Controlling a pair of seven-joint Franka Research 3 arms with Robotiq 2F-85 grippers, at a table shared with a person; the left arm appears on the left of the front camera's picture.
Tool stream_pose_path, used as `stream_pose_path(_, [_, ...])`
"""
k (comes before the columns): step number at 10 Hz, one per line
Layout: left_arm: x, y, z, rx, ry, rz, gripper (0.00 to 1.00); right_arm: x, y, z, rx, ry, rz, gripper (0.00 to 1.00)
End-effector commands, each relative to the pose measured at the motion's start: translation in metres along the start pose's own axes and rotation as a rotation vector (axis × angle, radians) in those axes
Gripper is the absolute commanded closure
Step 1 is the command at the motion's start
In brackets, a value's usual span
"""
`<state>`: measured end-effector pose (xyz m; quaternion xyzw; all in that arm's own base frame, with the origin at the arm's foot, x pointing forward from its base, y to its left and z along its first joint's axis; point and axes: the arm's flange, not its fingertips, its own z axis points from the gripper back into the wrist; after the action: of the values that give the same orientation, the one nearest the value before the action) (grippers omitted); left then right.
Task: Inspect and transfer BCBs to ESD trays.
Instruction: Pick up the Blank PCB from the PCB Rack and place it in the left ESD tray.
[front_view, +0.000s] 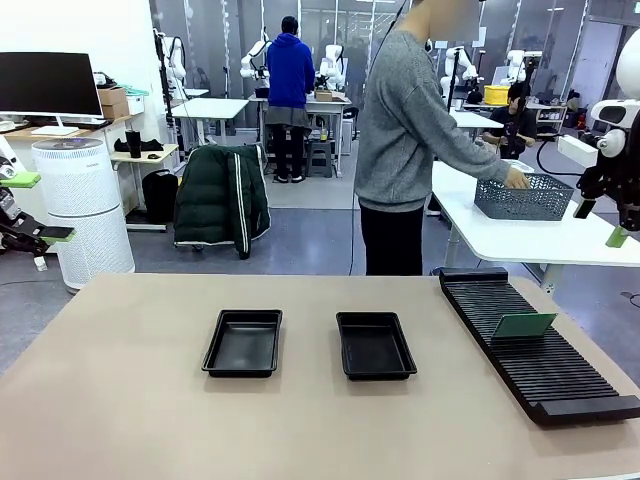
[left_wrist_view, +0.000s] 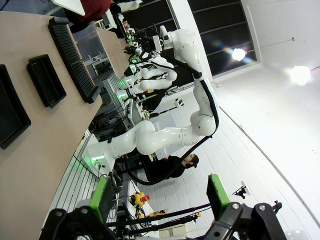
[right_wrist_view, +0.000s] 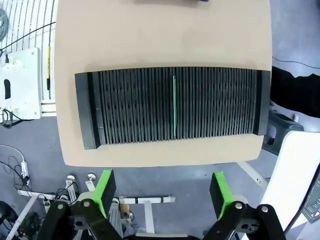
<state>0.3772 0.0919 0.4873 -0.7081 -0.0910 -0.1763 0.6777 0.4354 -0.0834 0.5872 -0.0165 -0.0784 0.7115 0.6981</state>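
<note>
**Mia:** Where is the left claw (front_view: 38, 208)?

**Tom:** Far off at the left side, up in the air past the edge of the counter (front_view: 120, 400). Its two green fingers are spread wide. It holds nothing.

**Mia:** What comes next?

**Tom:** Two black trays lie in the middle of the counter, side by side with a gap between them. The left tray (front_view: 243, 315) has nothing in it. The right tray (front_view: 375, 318) has nothing in it either.

**Mia:** And the green board?

**Tom:** The green board (front_view: 524, 325) stands on its edge in a slot of the long black rack (front_view: 560, 385). The rack is at the right side of the counter. The board is about halfway along it.

**Mia:** Is it hard to pick up?

**Tom:** I think it is light, thin and stiff. It could get scratched or crack if squeezed hard. The best place to pinch is the top edge that sticks up out of the rack. Then lift it straight up, so it does not catch in the slot.

**Mia:** And the right claw (front_view: 600, 222)?

**Tom:** Up in the air at the right side, well above the rack. Its fingers are spread wide too, with nothing between them.
</note>
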Motion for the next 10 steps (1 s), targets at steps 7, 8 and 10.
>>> stream_pose_path(7, [0.000,-0.001,0.001,0.001,-0.002,-0.002,0.00,0.006,0.002,-0.015,-0.013,0.015,0.017,0.00])
stream_pose_path(8, [0.000,-0.001,0.001,0.001,-0.002,-0.002,0.00,0.009,0.002,-0.023,-0.011,0.018,0.021,0.00])
stream_pose_path(10, [0.000,-0.001,0.001,0.001,-0.002,-0.002,0.00,0.015,0.000,-0.043,-0.030,0.020,0.024,0.00])
